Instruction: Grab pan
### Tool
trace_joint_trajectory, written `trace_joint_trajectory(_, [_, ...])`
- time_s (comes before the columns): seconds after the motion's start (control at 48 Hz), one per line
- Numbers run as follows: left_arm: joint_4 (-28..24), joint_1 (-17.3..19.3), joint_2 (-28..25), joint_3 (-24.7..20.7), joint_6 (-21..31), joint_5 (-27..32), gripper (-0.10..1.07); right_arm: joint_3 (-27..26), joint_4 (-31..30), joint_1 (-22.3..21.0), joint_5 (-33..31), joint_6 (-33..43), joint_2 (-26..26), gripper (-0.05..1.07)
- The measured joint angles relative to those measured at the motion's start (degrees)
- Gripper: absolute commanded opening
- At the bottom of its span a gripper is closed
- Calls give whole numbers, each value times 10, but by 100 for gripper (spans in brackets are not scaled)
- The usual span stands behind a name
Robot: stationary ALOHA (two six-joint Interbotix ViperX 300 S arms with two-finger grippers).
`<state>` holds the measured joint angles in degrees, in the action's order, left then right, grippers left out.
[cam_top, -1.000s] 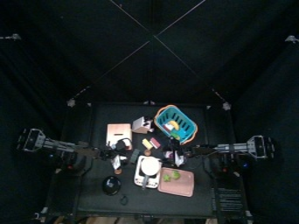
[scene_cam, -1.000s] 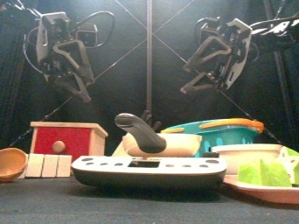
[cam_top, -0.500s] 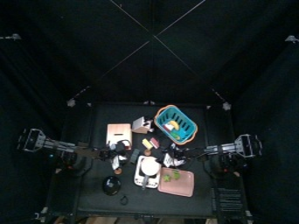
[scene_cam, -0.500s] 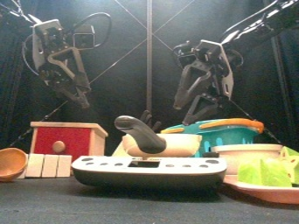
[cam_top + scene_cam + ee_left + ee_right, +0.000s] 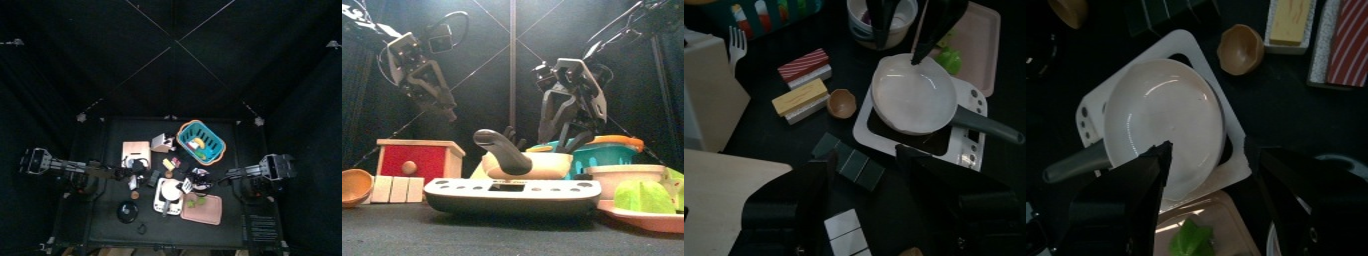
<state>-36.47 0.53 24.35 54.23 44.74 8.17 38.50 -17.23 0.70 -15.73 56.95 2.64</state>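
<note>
Top view: my right gripper [image 5: 198,181] hangs over the clutter at centre, beside the small pale pan [image 5: 170,190]; details are too small to read.

Front view: the pan's dark curved handle [image 5: 498,150] rises above a white toy stove [image 5: 512,194]; its bowl is mostly hidden.

Left wrist view: my left gripper [image 5: 871,190] is spread and empty at lower frame, the smooth white round pan [image 5: 914,94] at upper right.

Right wrist view: my right gripper [image 5: 1213,190] is released, jaws wide, above the pan [image 5: 1166,125].
</note>
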Motion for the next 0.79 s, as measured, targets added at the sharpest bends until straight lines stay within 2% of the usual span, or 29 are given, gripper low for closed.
trace_joint_trajectory(0.396, [-7, 17, 3, 27, -3, -49, 87, -20, -10, -3, -34, -2, -36, 89])
trace_joint_trajectory(0.562, [-7, 18, 4, 28, -2, -55, 87, -35, -24, -3, -56, -3, -54, 81])
trace_joint_trajectory(0.792, [-4, 18, 4, 30, -1, -59, 87, -47, -28, -4, -86, -4, -66, 63])
